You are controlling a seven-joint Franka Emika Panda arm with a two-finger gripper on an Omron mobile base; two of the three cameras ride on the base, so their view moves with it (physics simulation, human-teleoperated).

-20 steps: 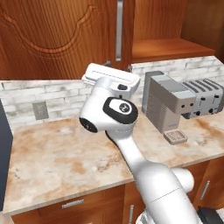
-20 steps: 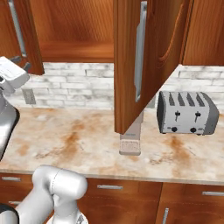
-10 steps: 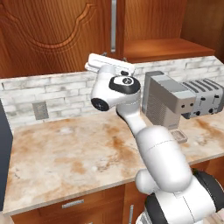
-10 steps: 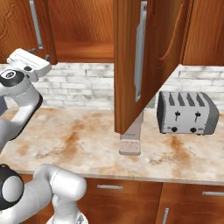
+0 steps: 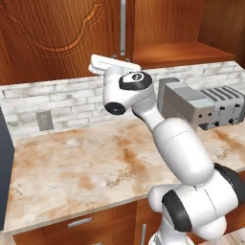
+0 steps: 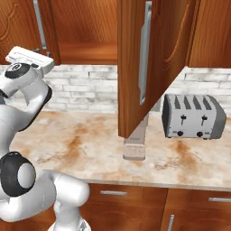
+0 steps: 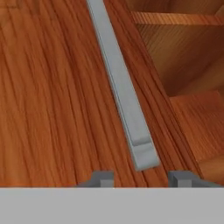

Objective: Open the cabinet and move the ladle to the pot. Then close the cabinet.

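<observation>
Tool [image 7: 141, 177] partly open, straddling the lower end of the left cabinet door's bar handle [image 7: 122, 94], gripping nothing yet, having just pushed that door shut; right cabinet door [image 6: 149, 63] open.

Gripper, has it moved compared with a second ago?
Yes. The gripper has moved with the left cabinet door's handle as the door swung shut.

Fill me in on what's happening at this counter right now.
The robot arm has its gripper raised to the closed left door of the cabinet, fingertips either side of the lower end of its silver bar handle, not clearly clamped on it. The right door already stands swung open over the counter, beside the toaster.
</observation>
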